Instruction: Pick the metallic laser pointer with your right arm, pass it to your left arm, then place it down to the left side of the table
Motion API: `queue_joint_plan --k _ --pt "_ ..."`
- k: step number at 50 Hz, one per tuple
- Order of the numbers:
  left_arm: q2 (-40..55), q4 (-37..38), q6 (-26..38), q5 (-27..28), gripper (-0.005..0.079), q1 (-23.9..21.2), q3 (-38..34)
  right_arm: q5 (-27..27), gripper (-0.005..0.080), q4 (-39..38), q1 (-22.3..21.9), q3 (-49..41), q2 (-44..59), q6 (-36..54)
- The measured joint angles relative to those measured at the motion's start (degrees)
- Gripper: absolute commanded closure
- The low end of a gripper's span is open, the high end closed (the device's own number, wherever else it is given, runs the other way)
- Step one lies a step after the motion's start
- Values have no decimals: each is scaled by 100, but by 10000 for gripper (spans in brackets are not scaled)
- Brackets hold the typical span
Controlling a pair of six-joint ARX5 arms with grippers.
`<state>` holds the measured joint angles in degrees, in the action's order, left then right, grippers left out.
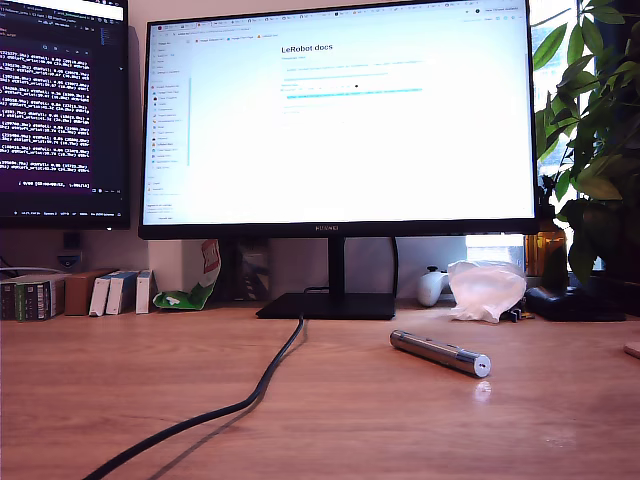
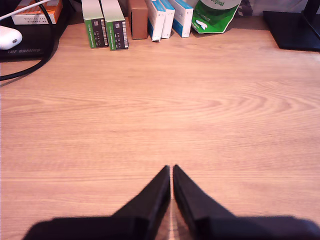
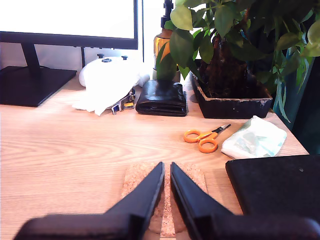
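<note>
The metallic laser pointer (image 1: pixel 440 353) lies lower right in the exterior view on our table (image 1: pixel 330 410), ungrasped; both grippers nearly closed, empty. Round and shiny, it may roll when pinched.

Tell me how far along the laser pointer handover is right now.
Nothing looks done yet. The laser pointer lies on the table in front of the monitor, untouched. Nothing is in hand: my first gripper and my second gripper both hang shut and empty over the wood, the pointer in neither wrist view. Left: the pick, the pass and the placing.
</note>
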<state>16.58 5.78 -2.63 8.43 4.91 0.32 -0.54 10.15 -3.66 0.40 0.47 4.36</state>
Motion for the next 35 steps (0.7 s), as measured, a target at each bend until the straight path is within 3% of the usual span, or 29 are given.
queue_joint_plan --k 35 --pt "0 -4 0 -212 766 0 0 0 763 0 0 0 0 0"
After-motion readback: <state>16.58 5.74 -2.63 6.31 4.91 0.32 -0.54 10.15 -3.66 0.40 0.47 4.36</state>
